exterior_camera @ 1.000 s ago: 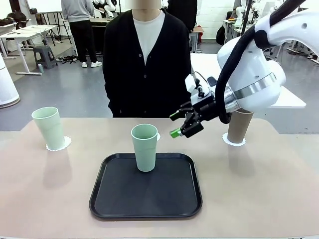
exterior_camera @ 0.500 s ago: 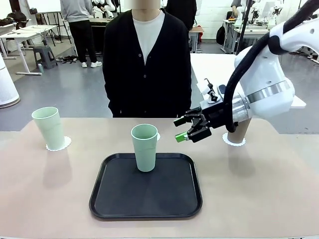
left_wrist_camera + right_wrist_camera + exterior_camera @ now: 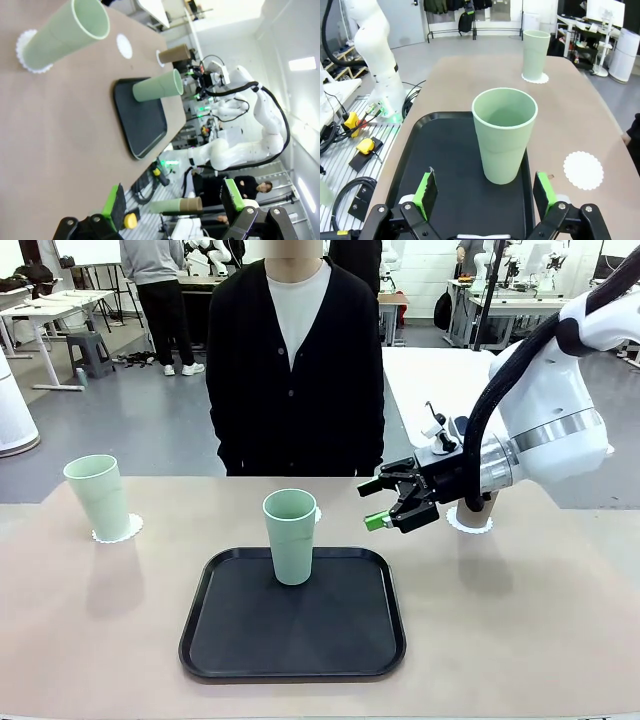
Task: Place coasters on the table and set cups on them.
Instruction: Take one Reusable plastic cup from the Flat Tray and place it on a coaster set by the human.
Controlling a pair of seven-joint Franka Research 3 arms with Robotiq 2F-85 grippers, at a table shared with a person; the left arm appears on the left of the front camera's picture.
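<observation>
Right wrist view sets the upright mint cup (image 3: 505,135), on the black tray (image 3: 445,150), straight ahead of our wide, empty right jaws; the bare coaster (image 3: 583,170) lies to the cup's right, toward the tabletop (image 3: 470,75)'s right edge. Left jaws wide too.

Wide beige-tan matte table top (image 3: 520,620), rounded corners. Directly on it: one black rectangular plastic tray (image 3: 335,635) with raised rim and rounded corners, centred, towards the robot's side. Three thin white round coasters with scalloped edges lie in a row along the person's side. Left coaster (image 3: 134,528): near the far-left corner, well apart from the tray, only its front rim shows. Middle coaster (image 3: 583,170): just beyond the tray's far edge, not touching it, whole face visible. Right coaster (image 3: 475,529): far right, rim showing.
</observation>
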